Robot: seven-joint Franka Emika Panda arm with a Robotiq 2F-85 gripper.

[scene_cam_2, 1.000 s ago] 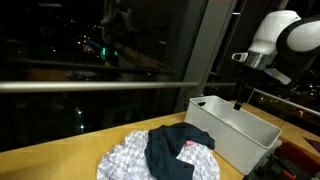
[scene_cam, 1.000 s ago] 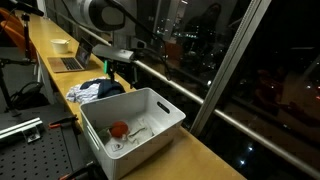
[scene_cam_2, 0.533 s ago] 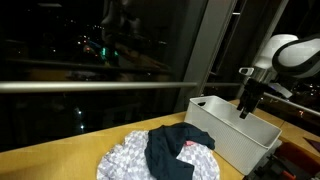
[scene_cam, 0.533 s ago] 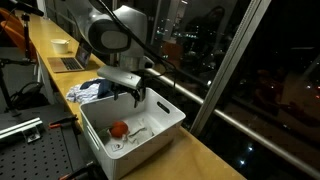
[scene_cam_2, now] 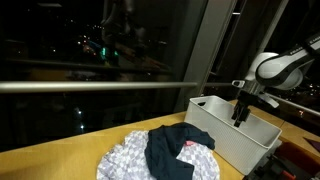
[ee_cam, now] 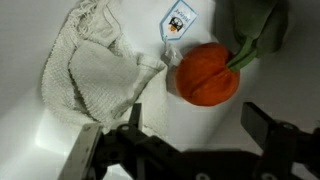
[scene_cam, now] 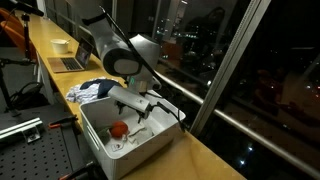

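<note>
"Where's the orange ball (ee_cam: 207,73)?"

"On the floor of the white bin (scene_cam: 168,110), just beside the knit cloth (ee_cam: 90,75) in there. The claw (ee_cam: 193,115) hangs inside the bin close by it, jaws spread wide, holding nothing."

"How would it handle?"

"Looks plush to me: light, squashy, not fragile. Pinch across its round middle, not the green stem (ee_cam: 255,40). The bin's walls crowd in, so open room is straight up past its rim."

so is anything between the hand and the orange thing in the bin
Nothing visible. The open hand hangs above the round orange object in the white plastic bin; the white knitted cloth lies beside it, not over it.
</note>
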